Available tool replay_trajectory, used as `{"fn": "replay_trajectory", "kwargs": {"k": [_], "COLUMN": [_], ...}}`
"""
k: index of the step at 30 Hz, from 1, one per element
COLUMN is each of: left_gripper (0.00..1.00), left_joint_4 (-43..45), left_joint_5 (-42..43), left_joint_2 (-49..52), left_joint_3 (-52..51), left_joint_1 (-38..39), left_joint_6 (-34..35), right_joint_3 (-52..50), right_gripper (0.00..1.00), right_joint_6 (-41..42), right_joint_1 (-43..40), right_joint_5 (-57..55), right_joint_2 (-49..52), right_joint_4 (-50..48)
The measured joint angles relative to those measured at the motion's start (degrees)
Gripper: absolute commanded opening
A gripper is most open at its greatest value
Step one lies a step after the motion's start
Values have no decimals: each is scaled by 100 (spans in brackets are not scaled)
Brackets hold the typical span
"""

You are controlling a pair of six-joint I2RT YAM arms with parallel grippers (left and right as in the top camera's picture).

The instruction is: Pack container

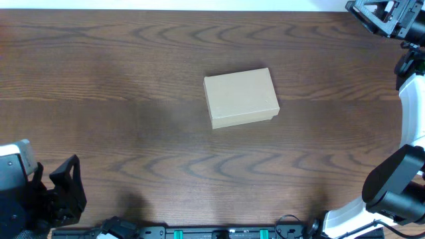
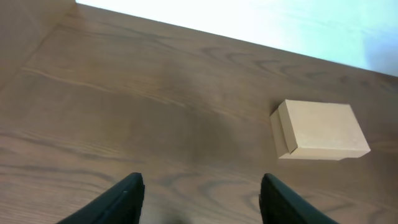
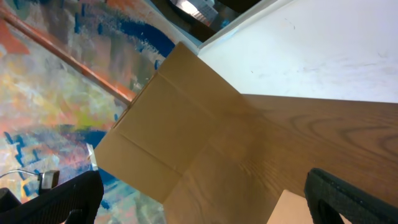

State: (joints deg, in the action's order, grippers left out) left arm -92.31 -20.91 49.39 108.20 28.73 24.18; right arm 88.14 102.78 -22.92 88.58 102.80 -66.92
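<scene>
The container is a small tan cardboard box with its lid shut, lying flat near the middle of the wooden table. It shows at the right of the left wrist view, and a corner of it shows at the bottom of the right wrist view. My left gripper is at the near left edge, far from the box, and is open and empty. My right gripper is raised at the far right corner, away from the box, and is open and empty.
The wooden table holds nothing else that I can see. The right arm's white and black links stand along the right edge. The far table edge meets a white surface. The table's corner shows, with a colourful surface beyond it.
</scene>
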Motion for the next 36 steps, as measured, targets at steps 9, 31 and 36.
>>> {"fn": "replay_trajectory", "kwargs": {"k": [9, 31, 36], "left_gripper": [95, 95, 95], "left_joint_4": [0, 398, 1679], "left_joint_5": [437, 498, 785], "left_joint_2": [0, -157, -752], "left_joint_3": [0, -116, -935], "left_joint_1": [0, -1287, -1696], "left_joint_6": [-48, -920, -1727], "right_joint_3": [0, 0, 0], "right_gripper": [99, 99, 99], "right_joint_6": [0, 0, 0], "right_joint_1": [0, 0, 0], "right_joint_5": [0, 0, -2], "right_joint_2": [0, 0, 0], "right_joint_4": [2, 2, 2]}}
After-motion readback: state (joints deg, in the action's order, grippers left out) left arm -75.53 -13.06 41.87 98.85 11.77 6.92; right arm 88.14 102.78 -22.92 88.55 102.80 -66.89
